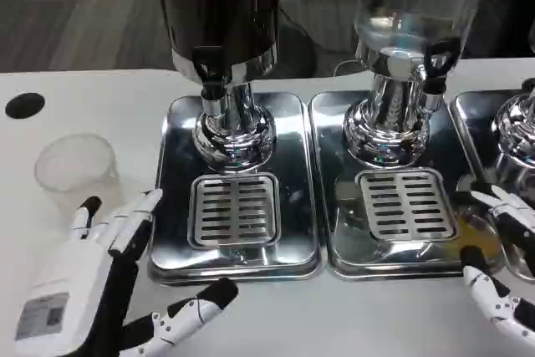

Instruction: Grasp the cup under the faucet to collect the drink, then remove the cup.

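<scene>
Fingers of both hands spread, holding nothing; cup sits beside left drip tray.

The left hand lies low at the near left, its white back turned up and toward the left. Its fingers reach away toward the far side, spread a little apart, black along their inner sides. The thumb juts out to the right, well apart from the fingers, so the hand gapes and grips nothing. The right hand shows at the near right edge, partly cut off. Its white and black fingers point left, apart from each other, empty.
</scene>
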Robot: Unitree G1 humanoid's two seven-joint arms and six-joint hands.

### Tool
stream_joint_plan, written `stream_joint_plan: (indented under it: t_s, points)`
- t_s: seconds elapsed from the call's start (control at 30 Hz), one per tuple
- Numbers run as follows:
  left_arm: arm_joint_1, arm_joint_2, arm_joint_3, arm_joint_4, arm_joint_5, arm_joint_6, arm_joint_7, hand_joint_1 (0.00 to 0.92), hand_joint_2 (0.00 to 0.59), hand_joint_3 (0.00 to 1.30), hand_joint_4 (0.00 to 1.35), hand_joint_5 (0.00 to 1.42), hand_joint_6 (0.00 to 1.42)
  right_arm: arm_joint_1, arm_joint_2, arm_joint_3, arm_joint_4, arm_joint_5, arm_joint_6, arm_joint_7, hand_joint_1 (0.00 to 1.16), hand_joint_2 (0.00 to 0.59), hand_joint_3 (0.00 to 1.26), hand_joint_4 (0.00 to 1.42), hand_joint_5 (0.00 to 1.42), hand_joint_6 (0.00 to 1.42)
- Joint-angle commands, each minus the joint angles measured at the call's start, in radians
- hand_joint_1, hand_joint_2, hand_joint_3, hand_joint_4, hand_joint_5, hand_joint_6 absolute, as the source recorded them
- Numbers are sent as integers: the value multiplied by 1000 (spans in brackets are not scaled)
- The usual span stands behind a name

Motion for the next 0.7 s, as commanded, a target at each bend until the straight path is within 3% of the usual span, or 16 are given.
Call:
stream_joint_plan:
  t_s: [0.03,0.7]
  points:
    - [9,-4,-12,-19,19,17,-1,0,90,154,64,159,0,-1,-6,-14,22,21,-25,-2,457,466,231,98,72,0]
    - [33,3,-10,-43,10,8,13,0,91,153,73,160,0,28,-4,-32,15,23,-50,1,459,466,231,99,82,0]
